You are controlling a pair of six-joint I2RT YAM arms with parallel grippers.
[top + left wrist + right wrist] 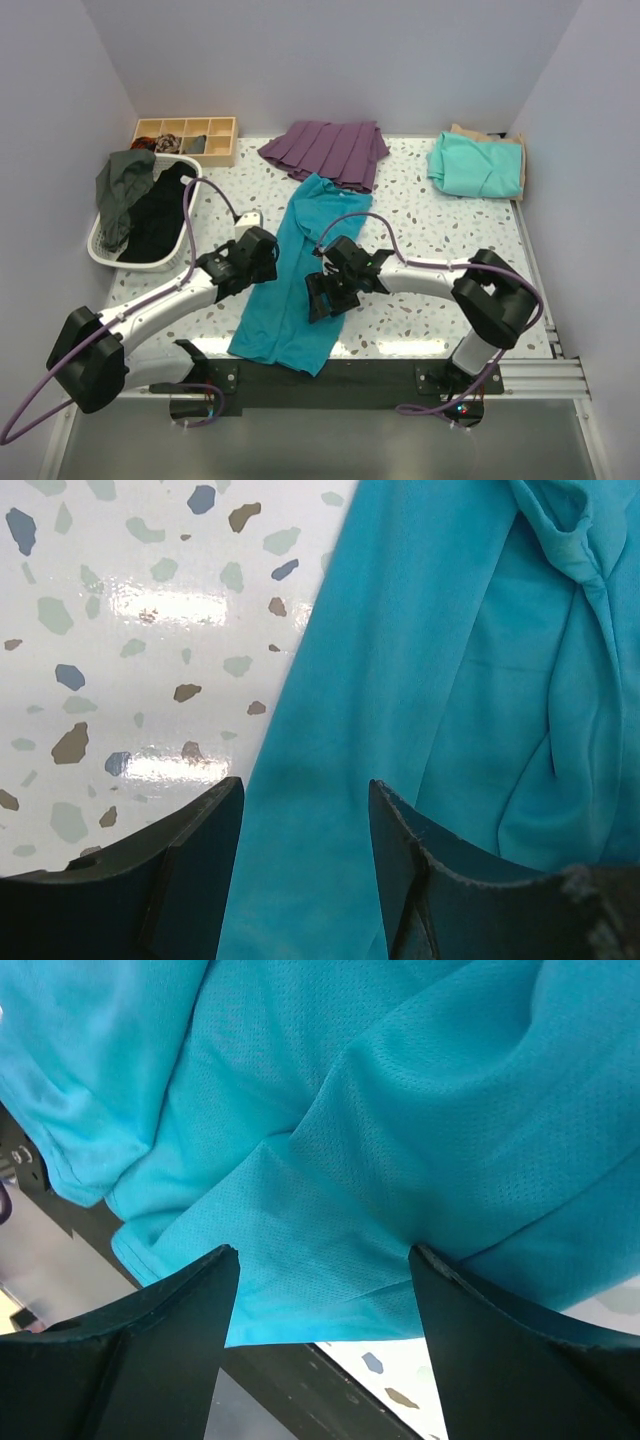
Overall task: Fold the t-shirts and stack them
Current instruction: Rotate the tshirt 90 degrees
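The teal-blue t-shirt (300, 280) in the middle is plain, with a fine mesh weave. At two o'clock a mint-green t-shirt (477, 166) lies on a tan t-shirt (490, 137). At twelve o'clock the pleated garment (328, 150) is purple. The table (420, 215) is glossy white, speckled blue, brown and grey-green. At ten o'clock the basket (130, 263) is white, holding grey-green cloth (120, 190) and black cloth (160, 220). The tray (185, 128) beyond is pale wood.

Teal t-shirt (400, 1110) rumpled, fills frame; jaws apart over fabric; hem lies on dark strip (300, 1392).
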